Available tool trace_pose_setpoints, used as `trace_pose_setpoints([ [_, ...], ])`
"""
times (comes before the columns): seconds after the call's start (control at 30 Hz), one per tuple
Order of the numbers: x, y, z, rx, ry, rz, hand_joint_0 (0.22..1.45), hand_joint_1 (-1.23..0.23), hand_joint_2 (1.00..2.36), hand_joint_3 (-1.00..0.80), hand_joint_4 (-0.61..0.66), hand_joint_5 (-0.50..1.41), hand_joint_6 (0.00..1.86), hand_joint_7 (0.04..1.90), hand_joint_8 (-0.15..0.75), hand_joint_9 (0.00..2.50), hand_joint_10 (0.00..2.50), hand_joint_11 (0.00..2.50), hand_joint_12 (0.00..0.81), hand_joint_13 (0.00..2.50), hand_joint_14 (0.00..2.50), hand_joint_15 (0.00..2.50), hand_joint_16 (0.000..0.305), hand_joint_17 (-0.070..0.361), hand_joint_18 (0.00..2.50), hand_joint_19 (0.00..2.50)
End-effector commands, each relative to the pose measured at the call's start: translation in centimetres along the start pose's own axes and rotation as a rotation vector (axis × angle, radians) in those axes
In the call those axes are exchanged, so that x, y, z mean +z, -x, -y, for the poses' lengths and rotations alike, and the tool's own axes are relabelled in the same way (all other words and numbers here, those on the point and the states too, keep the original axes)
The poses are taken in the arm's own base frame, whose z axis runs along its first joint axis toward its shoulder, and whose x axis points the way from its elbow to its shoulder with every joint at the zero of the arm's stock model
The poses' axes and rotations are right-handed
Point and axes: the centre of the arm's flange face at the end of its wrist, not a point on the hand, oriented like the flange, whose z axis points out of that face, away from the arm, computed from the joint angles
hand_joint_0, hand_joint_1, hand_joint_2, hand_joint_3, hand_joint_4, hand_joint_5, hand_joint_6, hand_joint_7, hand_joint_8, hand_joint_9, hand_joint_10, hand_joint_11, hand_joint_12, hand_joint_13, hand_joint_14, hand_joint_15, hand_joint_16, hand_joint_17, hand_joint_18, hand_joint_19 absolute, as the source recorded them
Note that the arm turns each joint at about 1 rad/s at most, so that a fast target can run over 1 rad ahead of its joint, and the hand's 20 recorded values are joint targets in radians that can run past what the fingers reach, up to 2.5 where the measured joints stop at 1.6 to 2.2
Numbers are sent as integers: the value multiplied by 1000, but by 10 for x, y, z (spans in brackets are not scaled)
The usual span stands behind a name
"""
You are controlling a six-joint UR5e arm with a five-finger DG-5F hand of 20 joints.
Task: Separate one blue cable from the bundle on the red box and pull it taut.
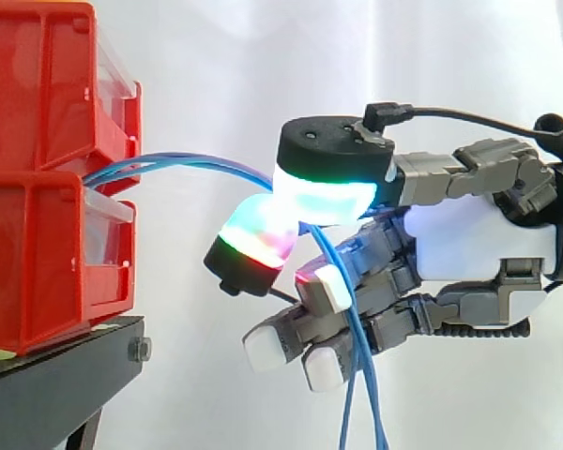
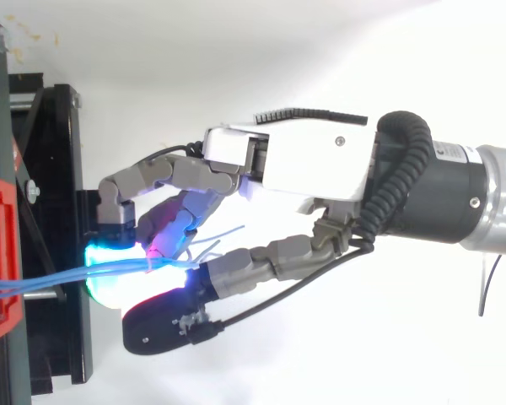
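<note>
1. Grey-and-white robot hand [image 1: 469, 239] sits to the right of the stacked red plastic bins [image 1: 38, 178], apart from them, with its fingers curled.
2. Two glowing fingertips [image 1: 324, 192] close on the thin blue cables [image 1: 188, 164] and pinch them; how many strands are caught cannot be told.
3. From the gap between the bins the cables arc across to that pinch, then hang down past the lower fingers.
4. Under the bins is a black metal stand [image 1: 56, 366]; a white curtain [image 1: 225, 56] hangs behind them.

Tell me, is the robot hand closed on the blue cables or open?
Shut: the hand pinches the blue cables between its glowing fingertips.
</note>
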Motion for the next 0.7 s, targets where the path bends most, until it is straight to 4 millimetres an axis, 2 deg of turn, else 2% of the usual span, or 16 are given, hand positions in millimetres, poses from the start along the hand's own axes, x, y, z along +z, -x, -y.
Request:
trace_pose_setpoints([
  [0.0, 0, 0, -1, 1, 3, -3, 664, -772, 1014, -224, 49, -123, 594, 1172, 299, 971, 16, 857, 325, 705, 13, 381, 39, 87, 690, 487],
  [0.13, 1, 1, -1, 1, 3, -2, 689, -820, 1016, -217, 49, -142, 657, 1096, 292, 949, 15, 860, 323, 704, 11, 378, 39, 87, 695, 479],
  [0.17, 1, 1, -1, 1, 3, -2, 650, -823, 1013, -289, 47, -146, 671, 1063, 290, 947, 16, 861, 319, 697, 12, 380, 39, 87, 694, 486],
  [0.2, 0, 1, -5, 2, 6, -3, 552, -762, 1001, -476, 83, -143, 688, 1025, 306, 952, 16, 855, 328, 700, 12, 392, 40, 90, 701, 502],
  [0.33, -2, 1, -5, -1, -4, -5, 493, -563, 1000, -500, 134, -107, 632, 1121, 331, 1007, 15, 817, 355, 725, 11, 387, 43, 97, 719, 508],
  [0.4, -2, 1, -6, -2, -7, -7, 536, -409, 1000, -500, 130, -91, 586, 1214, 323, 1019, 17, 802, 343, 729, 13, 390, 41, 92, 706, 526],
  [0.43, -2, 1, -5, -5, -10, -7, 551, -400, 1000, -500, 121, -90, 581, 1232, 321, 1025, 16, 793, 341, 732, 11, 387, 40, 90, 703, 532],
  [0.47, -2, 1, -5, -3, -10, -7, 597, -432, 1007, -403, 104, -87, 573, 1250, 315, 1031, 14, 792, 334, 732, 12, 395, 39, 88, 700, 541],
  [0.5, -2, 1, -5, -3, -10, -7, 633, -504, 1011, -228, 119, -97, 590, 1190, 332, 1044, 12, 793, 353, 760, 11, 387, 43, 96, 745, 514],
  [0.57, -2, 1, -5, -4, -10, -13, 664, -593, 1005, -82, 138, -116, 619, 1090, 343, 1052, 11, 784, 366, 791, 10, 383, 46, 104, 789, 482],
  [0.6, -3, 0, -5, -4, -11, -15, 671, -629, 1005, -26, 150, -124, 632, 1046, 347, 1049, 10, 793, 371, 799, 10, 380, 48, 107, 805, 471],
  [0.67, -4, 2, -3, -7, -21, -25, 658, -663, 1079, -32, 158, -131, 644, 1012, 347, 1039, 12, 792, 373, 803, 10, 375, 48, 109, 813, 463],
])
